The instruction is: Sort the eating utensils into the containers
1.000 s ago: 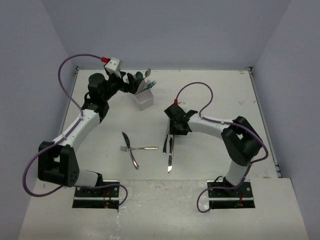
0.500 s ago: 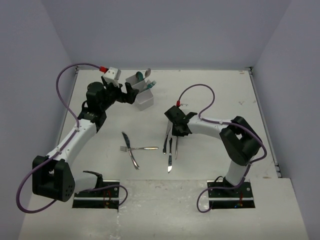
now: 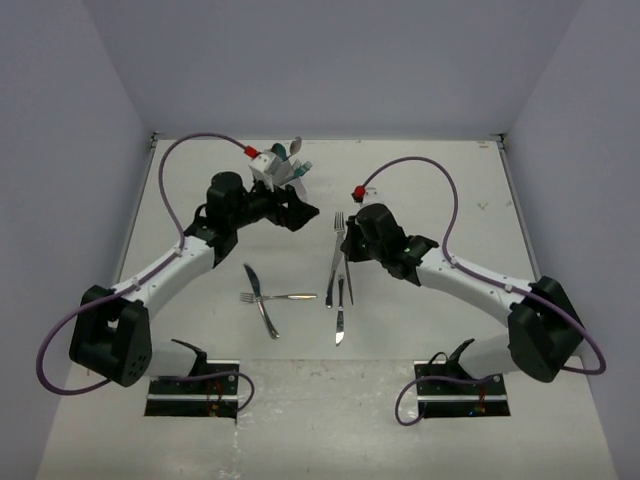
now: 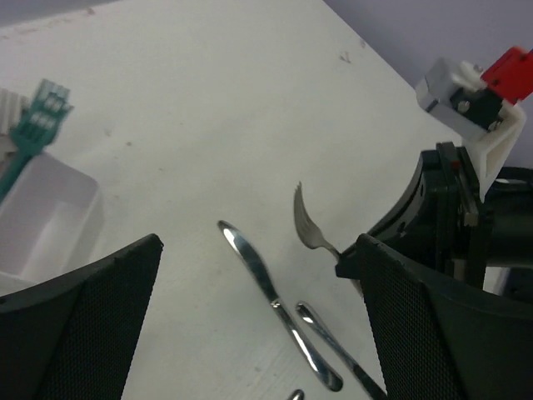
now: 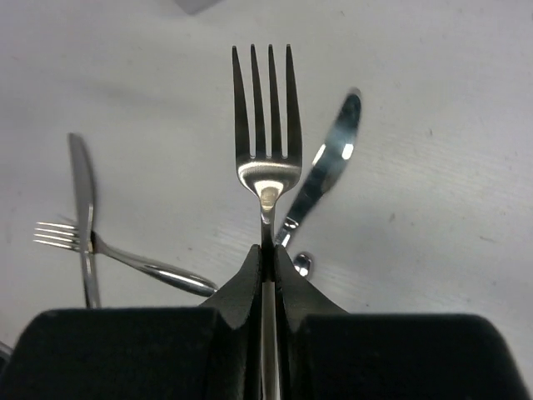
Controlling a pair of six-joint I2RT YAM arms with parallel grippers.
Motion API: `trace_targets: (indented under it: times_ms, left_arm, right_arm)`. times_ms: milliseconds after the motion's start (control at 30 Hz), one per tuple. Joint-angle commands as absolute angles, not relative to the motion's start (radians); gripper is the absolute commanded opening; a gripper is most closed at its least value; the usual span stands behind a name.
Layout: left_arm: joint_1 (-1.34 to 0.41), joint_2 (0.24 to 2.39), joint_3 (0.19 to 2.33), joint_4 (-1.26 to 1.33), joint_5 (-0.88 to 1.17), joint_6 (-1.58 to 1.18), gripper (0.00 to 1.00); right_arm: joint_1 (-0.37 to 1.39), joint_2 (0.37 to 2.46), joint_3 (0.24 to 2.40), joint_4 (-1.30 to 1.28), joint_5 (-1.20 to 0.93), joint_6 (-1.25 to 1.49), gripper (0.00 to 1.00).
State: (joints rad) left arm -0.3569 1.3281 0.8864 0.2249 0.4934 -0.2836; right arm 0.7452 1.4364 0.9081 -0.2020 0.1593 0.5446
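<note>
There's the left tool (image 3: pixel 297 213), fingers spread wide, arm stretched out just beside the organiser (image 4: pixel 42 221). The right tool (image 5: pixel 266 258) is pinched tight on a fork (image 5: pixel 266 125), right of the organiser.

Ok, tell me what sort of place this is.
Probably a robot lab test cell, not a kitchen: a white table boxed in by plain panels, two arms bolted at its edge, loose cutlery as props.
</note>
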Motion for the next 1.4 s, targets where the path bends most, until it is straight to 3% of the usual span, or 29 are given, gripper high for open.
trace_targets:
  times_ms: [0, 200, 433, 533, 633, 767, 800, 1033, 1067, 1200, 1267, 1300, 1367]
  left_arm:
    - [-0.429, 1.379, 0.864, 0.342, 0.571, -0.458, 1.00]
    - [-0.494, 1.436, 0.816, 0.442, 0.399, -0.661, 1.00]
    - [-0.528, 1.517, 0.834, 0.497, 0.381, -0.738, 1.00]
    - [-0.535, 1.557, 0.847, 0.515, 0.379, -0.781, 0.94]
    - [-0.540, 1.584, 0.848, 0.561, 0.402, -0.816, 0.85]
    - [-0.549, 1.598, 0.859, 0.601, 0.419, -0.825, 0.66]
    - [-0.549, 1.603, 0.864, 0.606, 0.423, -0.831, 0.56]
    - [-0.555, 1.649, 0.879, 0.666, 0.505, -0.861, 0.13]
    - [-0.557, 1.654, 0.882, 0.666, 0.520, -0.865, 0.00]
    - [-0.555, 1.652, 0.885, 0.687, 0.535, -0.855, 0.00]
    - [-0.545, 1.634, 0.906, 0.667, 0.505, -0.786, 0.00]
    - [-0.528, 1.628, 0.943, 0.634, 0.476, -0.699, 0.00]
    - [-0.500, 1.626, 0.983, 0.594, 0.424, -0.619, 0.00]
  right_arm:
    - [0.738, 1.374, 0.906, -0.057, 0.061, 0.436, 0.00]
    - [0.733, 1.361, 0.940, -0.058, 0.012, 0.465, 0.00]
    - [0.733, 1.324, 0.950, -0.058, 0.020, 0.463, 0.00]
    - [0.732, 1.312, 0.951, -0.049, 0.029, 0.469, 0.00]
    - [0.730, 1.301, 0.943, -0.026, 0.046, 0.483, 0.00]
    - [0.727, 1.301, 0.951, -0.015, 0.069, 0.486, 0.00]
    - [0.727, 1.308, 0.956, -0.017, 0.099, 0.488, 0.00]
    - [0.713, 1.354, 0.999, -0.017, 0.123, 0.486, 0.00]
    - [0.712, 1.358, 1.002, -0.018, 0.130, 0.489, 0.00]
    - [0.703, 1.359, 1.008, -0.021, 0.141, 0.488, 0.00]
    - [0.699, 1.355, 1.025, -0.047, 0.137, 0.486, 0.28]
    - [0.698, 1.348, 1.044, -0.079, 0.143, 0.494, 0.60]
    - [0.698, 1.332, 1.046, -0.086, 0.143, 0.495, 0.81]
